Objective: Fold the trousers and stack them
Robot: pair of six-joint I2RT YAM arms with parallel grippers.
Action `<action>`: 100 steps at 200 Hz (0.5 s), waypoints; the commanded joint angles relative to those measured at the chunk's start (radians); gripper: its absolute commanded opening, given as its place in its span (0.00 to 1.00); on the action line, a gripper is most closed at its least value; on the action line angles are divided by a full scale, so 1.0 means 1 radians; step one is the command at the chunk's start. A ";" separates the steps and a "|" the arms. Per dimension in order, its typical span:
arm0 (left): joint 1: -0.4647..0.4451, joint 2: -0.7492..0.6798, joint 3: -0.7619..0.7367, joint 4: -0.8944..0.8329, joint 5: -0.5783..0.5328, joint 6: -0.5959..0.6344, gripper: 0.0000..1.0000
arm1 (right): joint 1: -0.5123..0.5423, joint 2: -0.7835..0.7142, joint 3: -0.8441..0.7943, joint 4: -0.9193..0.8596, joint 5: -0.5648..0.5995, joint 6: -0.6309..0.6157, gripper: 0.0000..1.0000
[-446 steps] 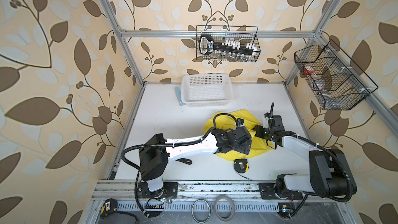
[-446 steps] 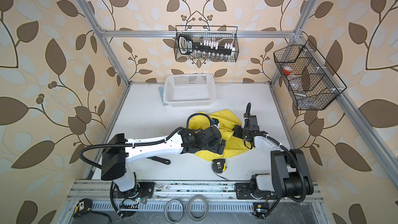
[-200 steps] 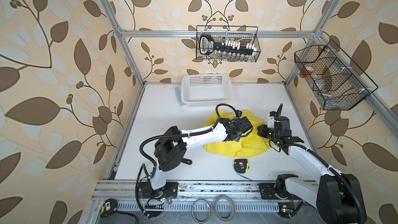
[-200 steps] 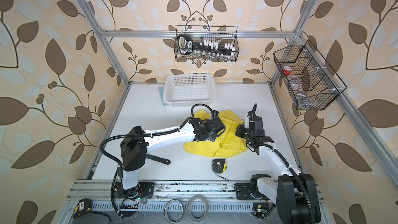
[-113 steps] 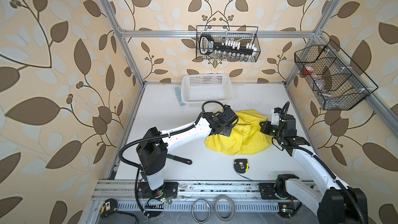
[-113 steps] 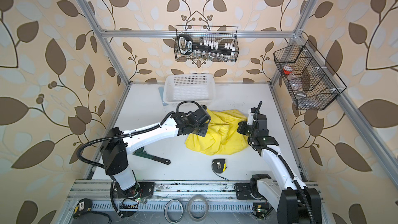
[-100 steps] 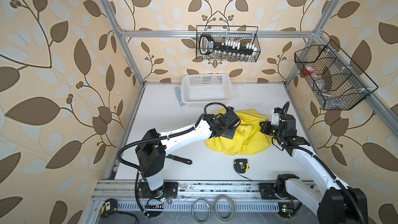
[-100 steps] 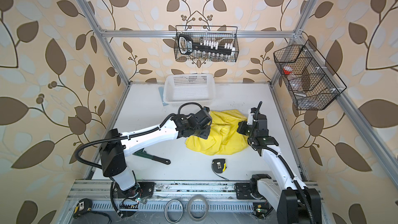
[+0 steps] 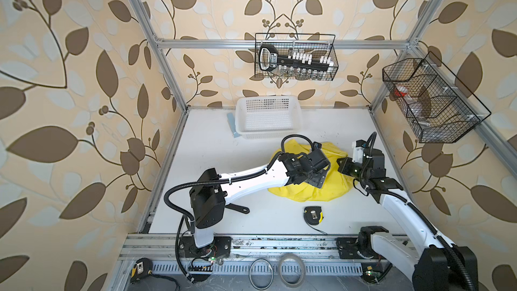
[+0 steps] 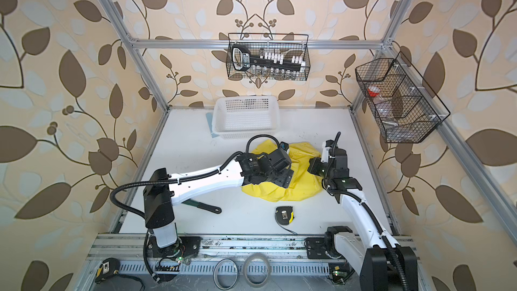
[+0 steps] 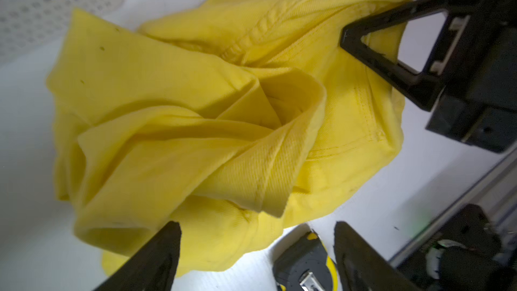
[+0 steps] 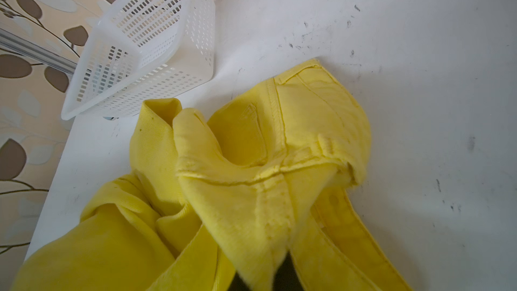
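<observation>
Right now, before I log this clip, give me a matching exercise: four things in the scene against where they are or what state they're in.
Things:
1. left claw
2. right claw
3. white basket
4. tape measure

Place or state:
A. at the far end of the table
B. shut on an edge of the trousers
C. open, over the trousers
D. lying on the table, on the robot's side of the trousers

Pairs: 1-C, 2-B, 3-A, 4-D
</observation>
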 commanded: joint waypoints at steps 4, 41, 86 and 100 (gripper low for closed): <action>-0.044 0.030 0.128 -0.099 -0.171 0.070 0.96 | 0.002 0.008 -0.008 0.041 -0.018 0.010 0.00; -0.031 0.123 0.225 -0.202 -0.334 0.145 0.99 | 0.003 0.012 -0.016 0.055 -0.025 0.006 0.00; 0.028 0.211 0.307 -0.278 -0.228 0.209 0.97 | 0.000 0.018 -0.016 0.056 -0.025 -0.003 0.00; 0.053 0.212 0.283 -0.258 -0.138 0.214 0.93 | -0.002 0.018 -0.016 0.056 -0.023 -0.006 0.00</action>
